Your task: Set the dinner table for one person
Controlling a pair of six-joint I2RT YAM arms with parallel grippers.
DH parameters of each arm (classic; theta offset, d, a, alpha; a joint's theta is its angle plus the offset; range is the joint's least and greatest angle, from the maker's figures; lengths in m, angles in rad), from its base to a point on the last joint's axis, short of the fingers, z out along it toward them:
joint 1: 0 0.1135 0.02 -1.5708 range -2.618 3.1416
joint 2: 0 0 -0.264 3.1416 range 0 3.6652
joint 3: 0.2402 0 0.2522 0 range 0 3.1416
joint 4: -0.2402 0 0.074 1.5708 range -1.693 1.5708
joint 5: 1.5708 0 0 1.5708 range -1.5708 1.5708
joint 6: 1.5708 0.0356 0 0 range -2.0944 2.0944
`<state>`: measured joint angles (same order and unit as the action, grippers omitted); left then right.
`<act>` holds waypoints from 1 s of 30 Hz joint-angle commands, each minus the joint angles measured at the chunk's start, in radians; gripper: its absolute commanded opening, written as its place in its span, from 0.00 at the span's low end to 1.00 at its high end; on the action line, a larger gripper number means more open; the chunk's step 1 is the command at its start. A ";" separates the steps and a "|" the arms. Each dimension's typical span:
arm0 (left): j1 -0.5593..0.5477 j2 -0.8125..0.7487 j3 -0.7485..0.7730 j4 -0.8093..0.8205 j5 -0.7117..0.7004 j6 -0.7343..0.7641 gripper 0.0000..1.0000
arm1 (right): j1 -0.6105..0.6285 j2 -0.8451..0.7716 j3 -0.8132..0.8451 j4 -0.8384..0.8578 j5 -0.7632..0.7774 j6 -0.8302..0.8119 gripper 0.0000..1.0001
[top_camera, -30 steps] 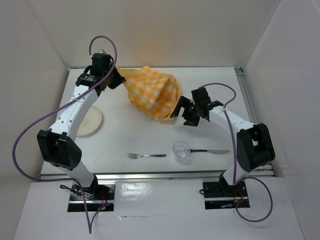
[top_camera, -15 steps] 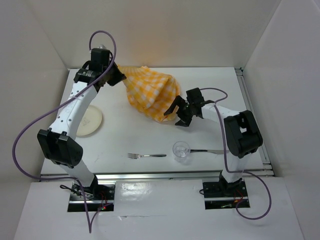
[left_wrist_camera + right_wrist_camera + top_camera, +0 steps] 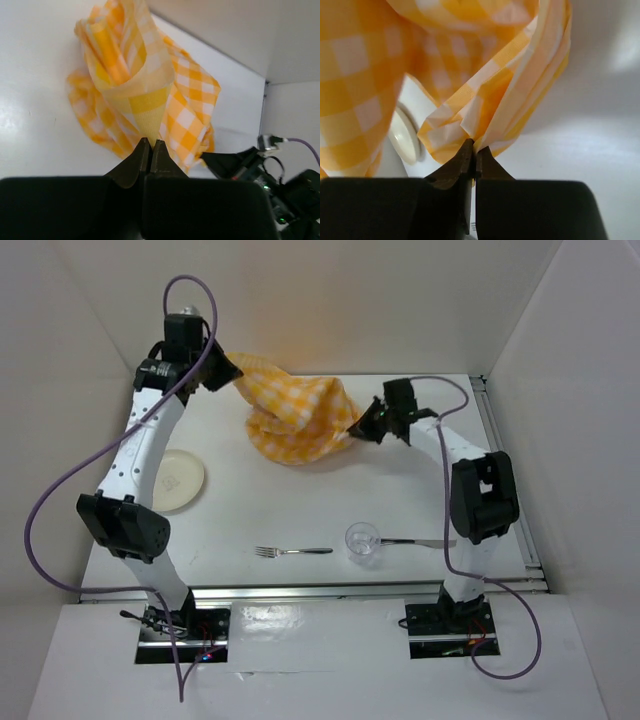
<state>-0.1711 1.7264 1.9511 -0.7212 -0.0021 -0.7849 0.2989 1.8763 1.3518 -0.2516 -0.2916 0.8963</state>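
Note:
A yellow-and-white checked cloth [image 3: 296,415] hangs bunched between both arms above the far part of the white dinner table [image 3: 290,510]. My left gripper [image 3: 228,371] is shut on the cloth's upper left corner [image 3: 150,107], pinched at the fingertips. My right gripper [image 3: 354,430] is shut on a fold at the cloth's right edge [image 3: 485,120]. The cloth's lower folds rest on the table. A cream plate [image 3: 178,481] lies at the left. A fork [image 3: 292,551], a clear glass [image 3: 363,542] and a knife [image 3: 420,542] lie along the near edge.
White walls [image 3: 70,360] close in the left, back and right sides. A metal rail [image 3: 505,465] runs along the table's right edge. A purple cable [image 3: 60,500] loops off the left arm. The plate [image 3: 404,135] shows behind the cloth in the right wrist view.
The right gripper closed on the cloth's right edge and moved up toward the far side. The left gripper lifted its corner further back and left. The cloth now stretches between them.

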 commanded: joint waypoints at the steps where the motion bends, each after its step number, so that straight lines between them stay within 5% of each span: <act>1: 0.053 0.050 0.172 -0.007 0.037 0.047 0.00 | -0.166 -0.062 0.215 -0.061 0.059 -0.129 0.00; 7: 0.159 0.067 0.246 -0.020 0.089 0.056 0.00 | -0.401 -0.141 0.329 -0.139 -0.047 -0.201 0.00; 15: 0.217 -0.094 -0.157 0.143 0.223 0.047 0.00 | -0.641 -0.088 0.297 -0.092 -0.155 -0.188 0.03; 17: 0.206 -0.134 -0.319 0.221 0.266 0.047 0.00 | -0.652 0.045 0.478 -0.145 -0.166 -0.216 0.67; 19: 0.178 -0.189 -0.465 0.265 0.266 0.047 0.00 | -0.638 0.181 0.646 -0.308 -0.139 -0.287 0.91; 22: 0.125 -0.241 -0.601 0.328 0.246 0.033 0.00 | -0.638 0.212 0.779 -0.468 -0.103 -0.313 0.94; 27: 0.096 -0.263 -0.765 0.421 0.220 0.012 0.00 | -0.580 -0.098 0.214 -0.131 0.054 -0.362 0.97; 30: 0.087 -0.235 -0.724 0.373 0.192 0.021 0.00 | -0.569 -0.155 0.120 -0.064 0.054 -0.353 0.98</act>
<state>-0.0822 1.5028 1.1698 -0.4263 0.2134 -0.7650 -0.2855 1.8141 1.5215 -0.4747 -0.2955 0.5732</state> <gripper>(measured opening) 0.045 0.981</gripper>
